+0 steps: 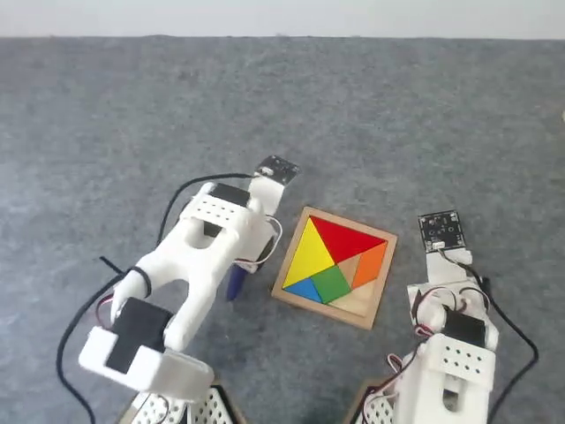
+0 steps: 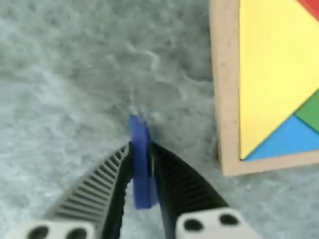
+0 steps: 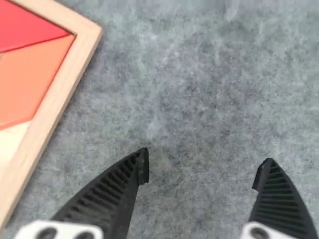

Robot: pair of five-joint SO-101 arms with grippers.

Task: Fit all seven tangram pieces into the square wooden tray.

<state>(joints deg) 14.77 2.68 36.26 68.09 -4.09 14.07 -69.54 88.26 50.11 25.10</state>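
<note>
— Gripping what in the left claw (image 2: 140, 149)?

— Clenched on a dark blue piece (image 2: 141, 174), held on edge. Lower edge down at the grey counter (image 2: 75, 74), just beside the tray (image 2: 224, 99) and outside its rim.

— And on the right?

— With the right claw (image 3: 204, 162): spread wide, grasping nothing, above the counter near the tray's opposite rim.

— Filled how far?

— Seated already: yellow piece (image 2: 274, 74), red piece (image 1: 347, 238), orange piece (image 1: 371, 263), green piece (image 1: 331, 283), light blue piece (image 2: 294, 139). Pale bare wood (image 1: 357, 305) along the edge nearest the arms. Probably short of done.

— So how to place well?

— Lift first, enough to clear the rim; no dragging across it.
- Carry over the pale gap, then tip flat, as there is no seating while on edge.
- Turn the wrist to match the gap's slant before lowering.
- Lower slowly and let go only once lying level.
- Slide in against the neighbours rather than pressing down onto them.

Cannot tell the piece's outline from here, so check the fit before releasing.
</note>
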